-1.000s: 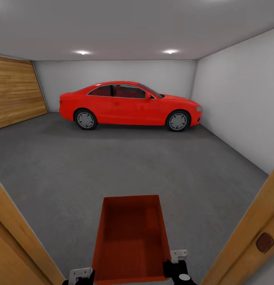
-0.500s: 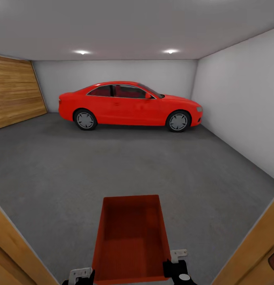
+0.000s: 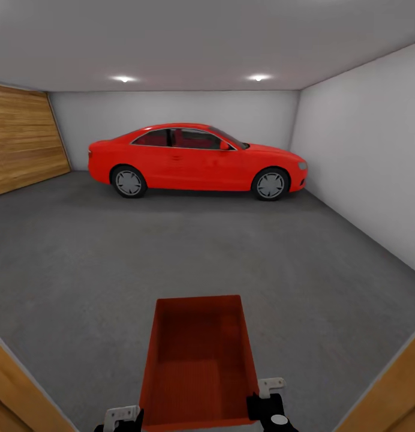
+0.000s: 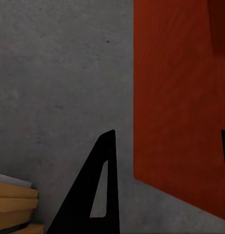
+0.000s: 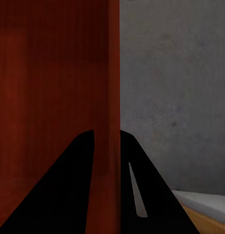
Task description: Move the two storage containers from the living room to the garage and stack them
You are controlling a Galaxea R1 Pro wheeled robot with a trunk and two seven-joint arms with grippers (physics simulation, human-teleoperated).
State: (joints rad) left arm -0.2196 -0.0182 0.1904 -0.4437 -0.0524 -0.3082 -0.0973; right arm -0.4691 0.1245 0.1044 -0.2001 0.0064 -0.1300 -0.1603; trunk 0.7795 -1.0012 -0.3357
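Observation:
One red-orange open-top storage container point(image 3: 198, 360) hangs low in front of me over the garage's dark grey concrete floor point(image 3: 201, 252), its long side pointing ahead. My right gripper point(image 3: 264, 399) is at its near right corner; in the right wrist view the right gripper point(image 5: 106, 132) is shut on the thin wall of the container point(image 5: 53, 87). My left gripper point(image 3: 120, 417) sits at the near left corner. In the left wrist view its fingers point(image 4: 105, 185) stand wide apart, with a strip of floor between the visible finger and the container point(image 4: 175, 87). The second container is out of view.
A red coupe point(image 3: 195, 159) is parked across the back wall. A wooden plank door point(image 3: 24, 141) covers the left side and a white wall point(image 3: 363, 156) runs along the right. Wooden door-frame edges point(image 3: 15, 384) point(image 3: 390, 390) cut the lower corners. Open concrete lies ahead.
The view has advanced into the garage: the door-frame edges slid outward toward the lower corners and the door handle left the picture. The container and both grippers keep their places.

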